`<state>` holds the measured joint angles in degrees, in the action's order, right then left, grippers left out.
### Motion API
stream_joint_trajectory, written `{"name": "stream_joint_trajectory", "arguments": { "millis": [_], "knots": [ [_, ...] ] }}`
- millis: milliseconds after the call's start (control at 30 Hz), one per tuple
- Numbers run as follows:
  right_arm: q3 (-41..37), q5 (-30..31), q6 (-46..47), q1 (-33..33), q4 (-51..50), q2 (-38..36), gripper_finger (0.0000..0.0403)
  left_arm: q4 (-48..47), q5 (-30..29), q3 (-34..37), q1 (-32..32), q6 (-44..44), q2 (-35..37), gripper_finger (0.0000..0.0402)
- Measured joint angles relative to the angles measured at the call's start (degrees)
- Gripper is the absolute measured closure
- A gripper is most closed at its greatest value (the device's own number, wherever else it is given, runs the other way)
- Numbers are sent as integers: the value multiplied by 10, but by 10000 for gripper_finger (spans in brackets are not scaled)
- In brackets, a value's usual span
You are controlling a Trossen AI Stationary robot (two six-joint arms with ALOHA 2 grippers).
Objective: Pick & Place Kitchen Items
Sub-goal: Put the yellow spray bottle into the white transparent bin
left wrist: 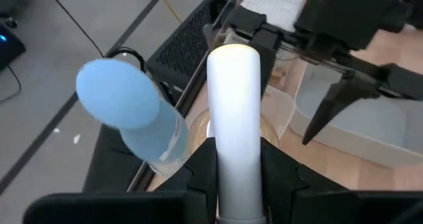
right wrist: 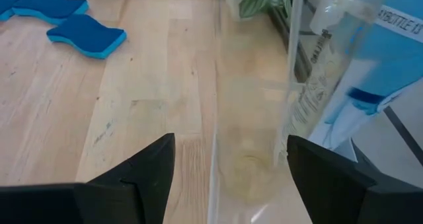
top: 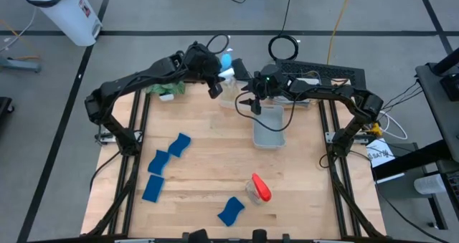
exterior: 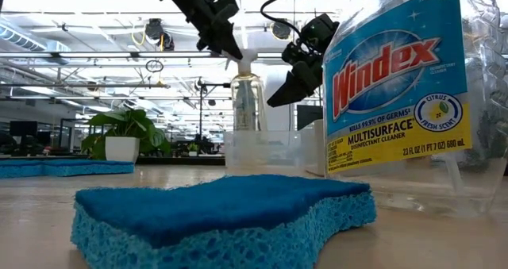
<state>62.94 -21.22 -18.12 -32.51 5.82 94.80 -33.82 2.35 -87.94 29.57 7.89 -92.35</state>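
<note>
A clear bottle with a white top (exterior: 248, 94) stands upright at the table's far middle, and my left gripper (left wrist: 236, 154) is shut on that top. Its lower part sits behind a clear bin's wall (exterior: 266, 150), so its base is hidden. A blue-topped bottle (left wrist: 122, 98) stands close beside it. My right gripper (top: 254, 105) hangs open just right of the bottle, above the bin's rim, touching nothing. Several blue sponges (top: 168, 157) lie flat on the left half of the table, one (exterior: 222, 213) near the front edge. My left gripper pinches the bottle's white top (left wrist: 234, 135) between its two fingers (left wrist: 203, 168), one on each side. The fingers come slanting down from the table's left (exterior: 225, 40). The bottle stays upright below them; the bin's wall hides whether its base rests on anything.
A spray bottle with a red top and a blue label (top: 258, 188) stands upright near the front middle. A clear bin (top: 269, 126) sits under my right gripper. A green potted plant (top: 168, 91) stands at the far left. Bare wood spreads across the table's middle.
</note>
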Motion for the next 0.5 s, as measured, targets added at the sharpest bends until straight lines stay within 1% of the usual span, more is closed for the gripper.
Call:
{"name": "stream_joint_trajectory", "arguments": {
  "millis": [233,300,500],
  "knots": [
    [0,1,11,0,0,0,145,5,12,-3,9,-13,-26,325],
    [0,1,11,0,0,0,145,7,13,-3,7,-14,-28,307],
    [0,2,16,0,-1,0,144,-1,5,1,-1,-16,-25,230]
  ]
}}
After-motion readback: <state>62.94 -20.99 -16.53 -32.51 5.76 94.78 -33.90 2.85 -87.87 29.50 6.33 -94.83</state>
